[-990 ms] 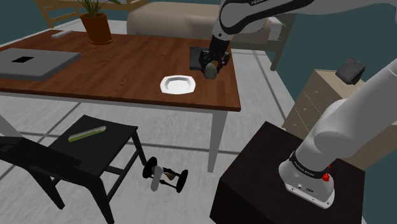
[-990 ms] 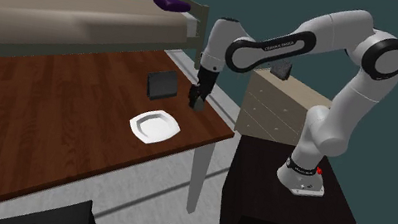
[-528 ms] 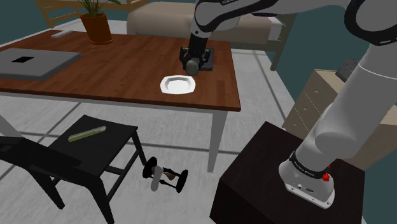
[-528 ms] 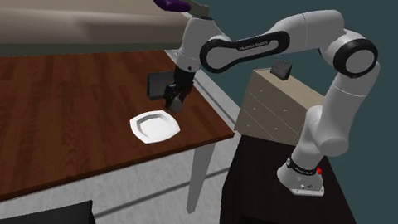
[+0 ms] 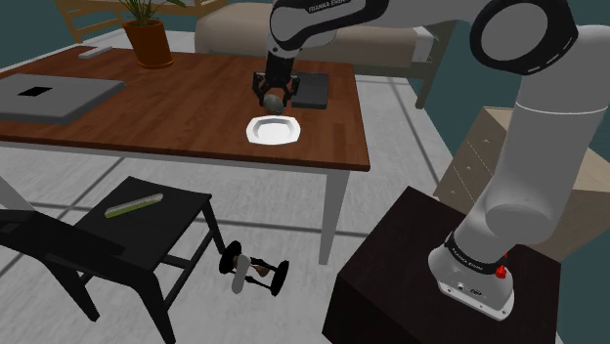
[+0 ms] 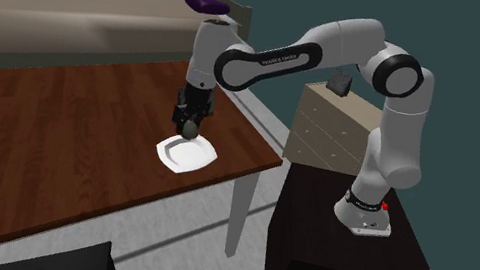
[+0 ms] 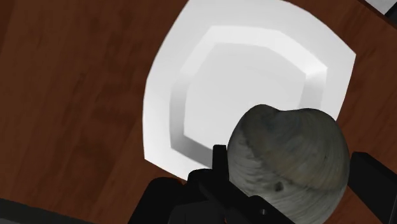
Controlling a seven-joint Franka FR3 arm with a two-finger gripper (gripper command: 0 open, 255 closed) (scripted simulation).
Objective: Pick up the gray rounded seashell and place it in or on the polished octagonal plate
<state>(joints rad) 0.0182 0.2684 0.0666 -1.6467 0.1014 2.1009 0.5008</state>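
Note:
A grey rounded seashell is clasped between my two black fingers. My gripper is shut on the seashell and hangs a little above the table, at the far edge of the white octagonal plate. In the second exterior view the gripper holds the shell just over the plate, near its far rim. Seen from the wrist, the plate lies beneath and ahead of the shell on the brown wooden table.
A dark flat square object lies on the table behind the plate. A grey laptop-like slab and a potted plant sit further off. A black chair stands on the floor; a dresser is beside the stand.
The arm has swung toward the shoulder view's left, carrying the shell from near the table's right edge, past the dark square object, to just above the plate.

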